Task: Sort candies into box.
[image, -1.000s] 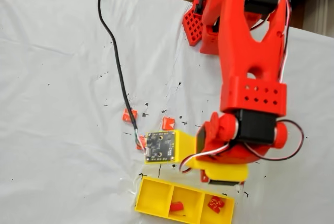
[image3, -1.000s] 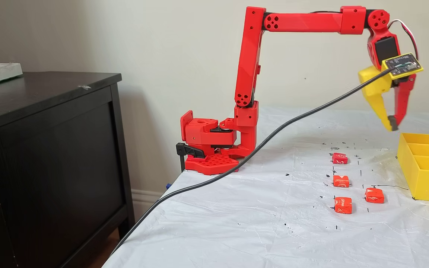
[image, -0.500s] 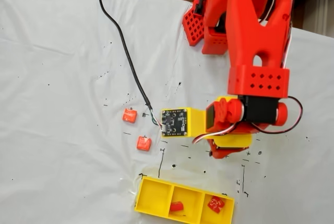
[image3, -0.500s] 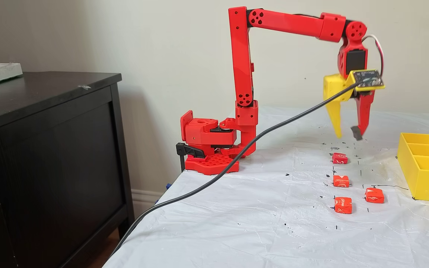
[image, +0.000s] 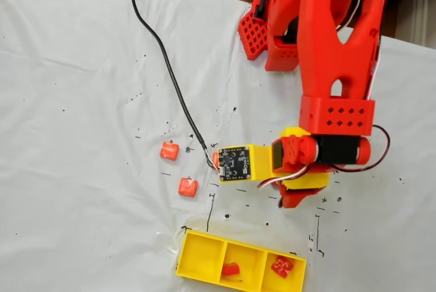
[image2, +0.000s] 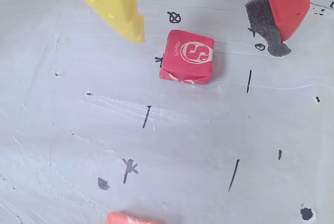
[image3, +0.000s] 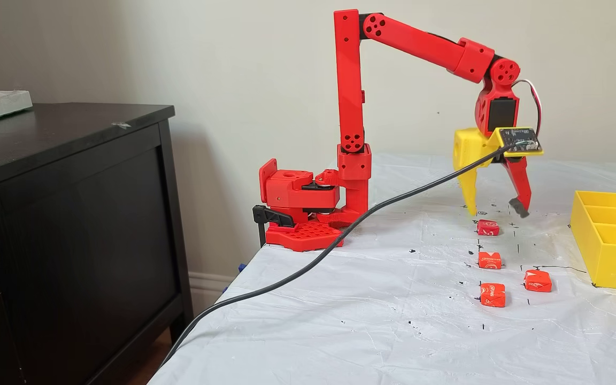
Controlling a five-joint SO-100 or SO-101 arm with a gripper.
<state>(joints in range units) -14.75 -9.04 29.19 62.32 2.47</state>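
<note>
My gripper (image3: 496, 212) hangs open just above the table, one yellow finger and one red finger with a grey pad (image2: 263, 23). A deep red candy with a white S mark (image2: 188, 57) lies flat on the cloth between and slightly below the fingertips, untouched; it is the far candy (image3: 487, 227) in a fixed view. Three more orange-red candies (image3: 490, 260) (image3: 492, 294) (image3: 537, 280) lie nearer the camera. The yellow box (image: 182, 262) holds one candy (image: 230, 269) in its middle compartment and red candies (image: 281, 265) in its right one.
A black cable (image3: 340, 238) runs from the wrist camera board (image: 233, 163) across the white marked cloth and off the table edge. The red arm base (image3: 300, 214) is clamped at the table's edge. A dark cabinet (image3: 67, 214) stands beside the table.
The arm swung away from above the box, back toward its base, and came down over the far candy. The fingers spread wider apart.
</note>
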